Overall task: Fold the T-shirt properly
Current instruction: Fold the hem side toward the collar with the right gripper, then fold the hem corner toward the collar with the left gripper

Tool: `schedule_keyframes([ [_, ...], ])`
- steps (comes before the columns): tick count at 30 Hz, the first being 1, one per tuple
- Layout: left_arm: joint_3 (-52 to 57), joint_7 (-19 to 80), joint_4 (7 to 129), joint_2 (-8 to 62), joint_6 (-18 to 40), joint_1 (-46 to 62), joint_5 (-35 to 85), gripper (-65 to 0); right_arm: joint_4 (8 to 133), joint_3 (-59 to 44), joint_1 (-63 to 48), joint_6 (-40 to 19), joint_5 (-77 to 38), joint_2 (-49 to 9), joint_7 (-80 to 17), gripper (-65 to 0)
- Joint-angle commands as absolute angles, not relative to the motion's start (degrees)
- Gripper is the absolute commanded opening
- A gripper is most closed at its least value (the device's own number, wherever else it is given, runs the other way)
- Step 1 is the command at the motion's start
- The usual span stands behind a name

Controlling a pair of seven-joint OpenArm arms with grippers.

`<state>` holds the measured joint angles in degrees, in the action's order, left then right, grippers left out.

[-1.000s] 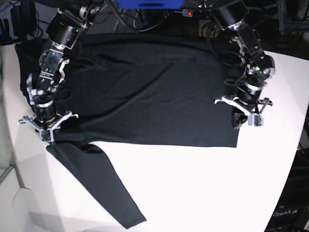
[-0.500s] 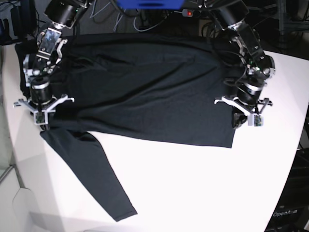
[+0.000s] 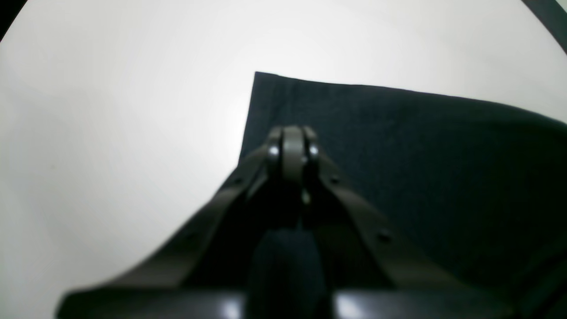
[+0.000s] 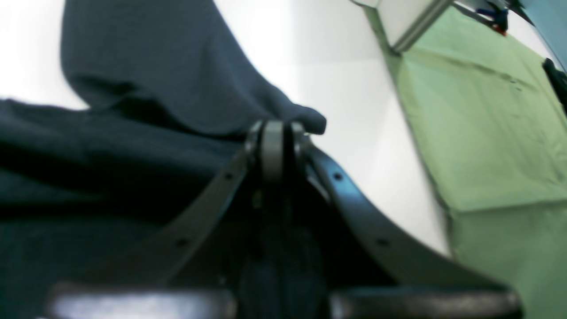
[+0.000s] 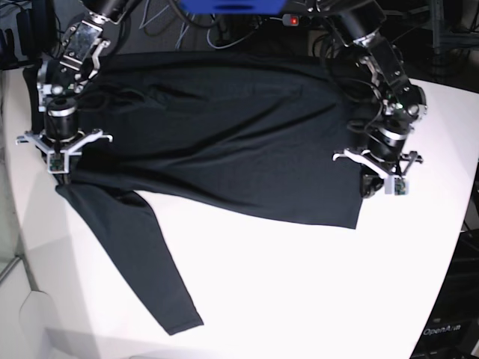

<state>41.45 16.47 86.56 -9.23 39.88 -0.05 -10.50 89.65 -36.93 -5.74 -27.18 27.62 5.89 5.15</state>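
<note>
You have the T-shirt (image 5: 224, 142) spread flat across the upper half of the base view, on a smooth white worktop (image 5: 314, 299). It is plain black, thin and soft, matte, with shallow diagonal ripples running through the body. The lower hem slants from upper left down toward the right side of the frame. One long sleeve (image 5: 135, 262) trails off the shoulder at the left and runs down to the lower left, a narrow flat strip ending in a squared cuff.

Your right hand (image 5: 60, 168) sits at the left edge of the base view, clenched on the shirt fabric where sleeve meets body. In the right wrist view the dark curved fingers (image 4: 272, 146) meet at their tips with a fold of cloth bunched against them; the weave reads as fine and slightly fuzzy, humped into a soft ridge behind the tips. A pale green surface (image 4: 487, 133) lies beyond the worktop's edge at the right of that view.

Your left hand (image 5: 368, 187) is at the right side of the base view, at the shirt's lower right corner. In the left wrist view its fingers are pressed together over the cloth, empty above the T-shirt just inside a crisp, square corner (image 3: 266, 88) of fabric that lies flat on the glossy white surface.

Black cables (image 5: 224, 30) tangle along the top of the base view.
</note>
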Motion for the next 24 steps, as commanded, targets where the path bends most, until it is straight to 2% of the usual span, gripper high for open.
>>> schedule_keyframes([
  [1, 41.2, 14.8, 87.4, -9.0, 40.0, -1.0, -9.5, -64.7, 90.9, -37.5, -5.7, -26.9, 26.8, 5.7, 6.5, -64.0],
  [24, 41.1, 14.8, 86.6, -9.0, 40.0, -1.1, -9.8, -64.7, 90.8, -38.5, -12.1, -26.9, 26.8, 8.0, 6.5, -64.0],
])
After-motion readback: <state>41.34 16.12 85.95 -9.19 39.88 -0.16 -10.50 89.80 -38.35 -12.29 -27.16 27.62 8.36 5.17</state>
